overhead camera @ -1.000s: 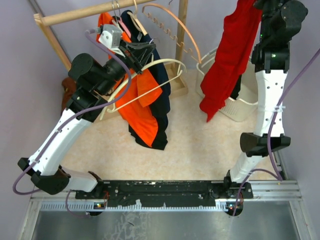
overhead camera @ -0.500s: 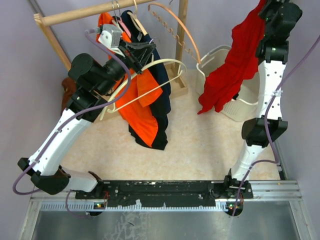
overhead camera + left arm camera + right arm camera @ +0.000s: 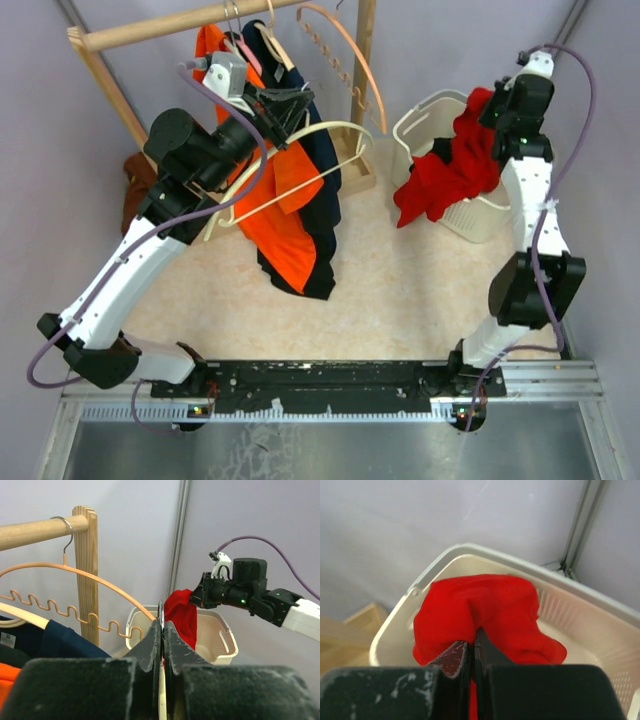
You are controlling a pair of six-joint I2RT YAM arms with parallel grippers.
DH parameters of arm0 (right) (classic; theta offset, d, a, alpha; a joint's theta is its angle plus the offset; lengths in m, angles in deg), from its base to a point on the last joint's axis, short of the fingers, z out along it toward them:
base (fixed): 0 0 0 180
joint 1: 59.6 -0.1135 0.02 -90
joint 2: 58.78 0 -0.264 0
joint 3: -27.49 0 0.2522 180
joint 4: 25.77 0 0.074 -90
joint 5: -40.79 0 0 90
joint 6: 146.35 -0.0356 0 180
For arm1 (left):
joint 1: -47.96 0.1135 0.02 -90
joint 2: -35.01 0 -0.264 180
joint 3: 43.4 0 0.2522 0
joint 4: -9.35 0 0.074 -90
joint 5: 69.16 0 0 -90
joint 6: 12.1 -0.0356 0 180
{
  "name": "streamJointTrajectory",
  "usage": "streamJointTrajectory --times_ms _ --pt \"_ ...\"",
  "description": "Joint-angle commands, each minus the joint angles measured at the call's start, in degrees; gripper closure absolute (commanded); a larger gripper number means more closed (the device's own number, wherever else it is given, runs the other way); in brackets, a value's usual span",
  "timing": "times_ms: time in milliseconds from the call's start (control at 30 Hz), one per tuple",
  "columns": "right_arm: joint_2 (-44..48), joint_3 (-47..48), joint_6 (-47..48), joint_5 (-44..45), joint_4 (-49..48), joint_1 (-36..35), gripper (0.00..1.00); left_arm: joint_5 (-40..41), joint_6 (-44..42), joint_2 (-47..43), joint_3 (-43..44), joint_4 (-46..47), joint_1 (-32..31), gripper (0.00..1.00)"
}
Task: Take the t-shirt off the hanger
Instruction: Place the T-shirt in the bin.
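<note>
Clothes fill my left side: an orange shirt (image 3: 290,225) and a dark garment (image 3: 325,175) hang from the wooden rail (image 3: 170,28), and neither is part of this job. My left gripper (image 3: 161,622) is pinched tight on the pale hanger (image 3: 340,127). In the wrist view the hanger's thin metal hook (image 3: 160,611) shows between the jaws. I judge that I hold it up beside the rail so the frame cannot swing or snag while my other arm works. The hanger looks bare to me, with nothing draped on it.

Further right, the basket (image 3: 415,118) stands on the table (image 3: 400,290) near the foot of the rack. The red t-shirt (image 3: 440,185) is off the hanger and bunched over the basket's rim. Part of it lies inside and part spills down the outside toward the table. My right gripper (image 3: 472,642) is closed fully on a fold of that cloth, with red fabric bulging on both sides of the jaws. It reaches over the basket, which I take to be so the cloth drops in when I let go. The part hanging outside could pull the rest out over the rim.
</note>
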Motion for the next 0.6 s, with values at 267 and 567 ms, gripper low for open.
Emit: streamJointTrajectory --times_ms 267,567 --pt "10.77 -9.51 1.62 -7.10 10.74 -2.34 0.50 2.51 0.50 -2.83 -1.62 3.35 -0.27 1.00" --pt "14.81 -12.64 1.10 -5.62 10.07 -2.43 0.42 2.86 1.04 -2.45 -1.86 4.16 -0.29 1.00"
